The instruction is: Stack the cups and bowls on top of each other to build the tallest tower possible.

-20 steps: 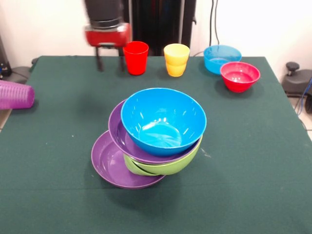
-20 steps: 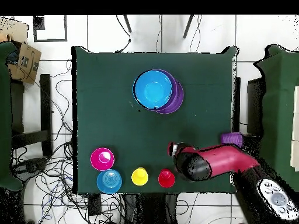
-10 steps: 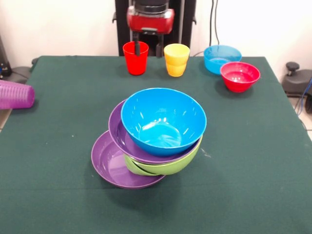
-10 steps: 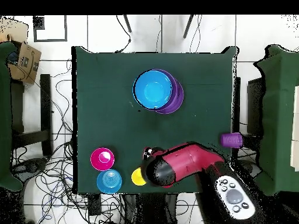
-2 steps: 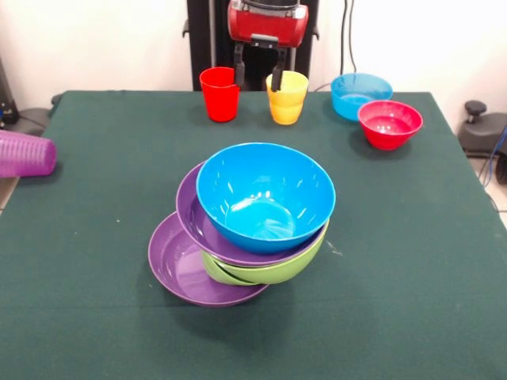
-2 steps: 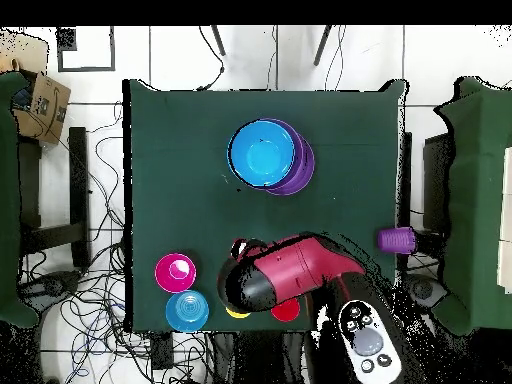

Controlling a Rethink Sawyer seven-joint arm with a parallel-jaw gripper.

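Your fingers [image 5: 240, 59] hang spread apart and hold nothing. One finger stands between the red cup [image 5: 220, 93] and the yellow cup [image 5: 287, 96]; the other overlaps the yellow cup's near rim, and whether it sits inside or in front cannot be told. Judge the step in hand as lining up on the yellow cup.

To do it well, centre the gripper [image 5: 258, 70] over the cup's rim before you descend, so one finger goes inside the wall and one outside. Keep clear of the red cup, which stands just beside it. Close gently: the thin tapered wall may flex or slip.

The yellow cup stands upright near the worktop's [image 5: 95, 198] far edge, and looks like two nested. A light blue bowl [image 5: 360, 93] and a red bowl [image 5: 389, 123] sit further along. A purple cup [image 5: 25, 153] lies on its side at the worktop's edge.

The tower [image 5: 249, 222] stands mid-worktop: purple, green, purple and blue bowls, lopsided, the blue one [image 5: 265, 194] uppermost and tilted. Place anything there with care.
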